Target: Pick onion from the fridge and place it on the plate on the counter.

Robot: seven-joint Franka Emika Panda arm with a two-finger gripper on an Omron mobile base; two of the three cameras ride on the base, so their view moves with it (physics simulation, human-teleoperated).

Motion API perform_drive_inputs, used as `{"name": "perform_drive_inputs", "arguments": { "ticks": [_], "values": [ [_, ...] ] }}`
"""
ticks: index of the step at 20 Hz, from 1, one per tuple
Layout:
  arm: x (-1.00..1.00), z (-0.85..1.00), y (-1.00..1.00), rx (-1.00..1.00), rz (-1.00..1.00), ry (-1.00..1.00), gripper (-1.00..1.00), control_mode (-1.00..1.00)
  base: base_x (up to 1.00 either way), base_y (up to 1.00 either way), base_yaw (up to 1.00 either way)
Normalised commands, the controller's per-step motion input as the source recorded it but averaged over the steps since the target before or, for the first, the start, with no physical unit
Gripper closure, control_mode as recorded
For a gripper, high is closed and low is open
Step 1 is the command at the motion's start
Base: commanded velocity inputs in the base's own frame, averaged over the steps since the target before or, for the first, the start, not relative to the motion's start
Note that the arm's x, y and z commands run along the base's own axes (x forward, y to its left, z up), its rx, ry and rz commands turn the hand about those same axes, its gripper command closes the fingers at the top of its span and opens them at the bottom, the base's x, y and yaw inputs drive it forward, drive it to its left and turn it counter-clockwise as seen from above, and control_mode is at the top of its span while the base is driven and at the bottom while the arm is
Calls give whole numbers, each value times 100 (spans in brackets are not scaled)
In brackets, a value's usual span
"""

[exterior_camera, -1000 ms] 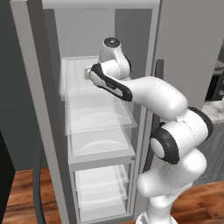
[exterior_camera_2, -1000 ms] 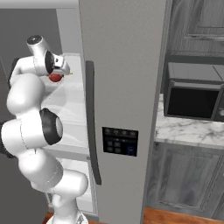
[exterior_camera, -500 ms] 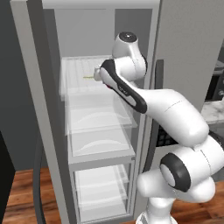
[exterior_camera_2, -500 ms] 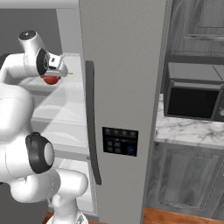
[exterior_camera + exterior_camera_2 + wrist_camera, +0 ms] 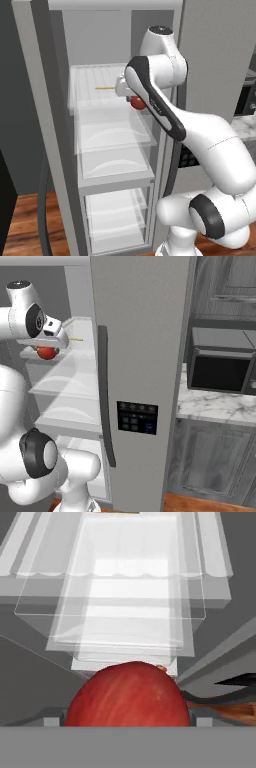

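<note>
End effector [image 5: 136, 100] clamped on onion [image 5: 138, 103], held in front of open fridge [image 5: 140, 331] at upper shelf [image 5: 97, 90] level; thin yellow stick [image 5: 104, 88] lies on that shelf.

Thin yellow stick [image 5: 104, 88] laid flat on upper clear shelf, black microwave [image 5: 223, 367] set at right w/ dark door, grey wood-grain upper cabinet [image 5: 226, 287] mounted above it, wood floor [image 5: 27, 227] seen at btm
</note>
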Motion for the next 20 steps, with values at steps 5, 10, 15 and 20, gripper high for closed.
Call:
{"name": "perform_drive_inputs", "arguments": {
  "ticks": [5, 10, 15, 20],
  "values": [
    [-95, 0, -22, 0, 0, 11, 100, -100, 0, 0, 0],
    [-75, 0, -26, 0, 0, 5, 100, -100, 0, 0, 0],
    [-69, 0, -39, 0, 0, 4, 100, -100, 0, 0, 0],
    [-82, 0, -53, 0, 0, 6, 100, -100, 0, 0, 0]
  ]
}}
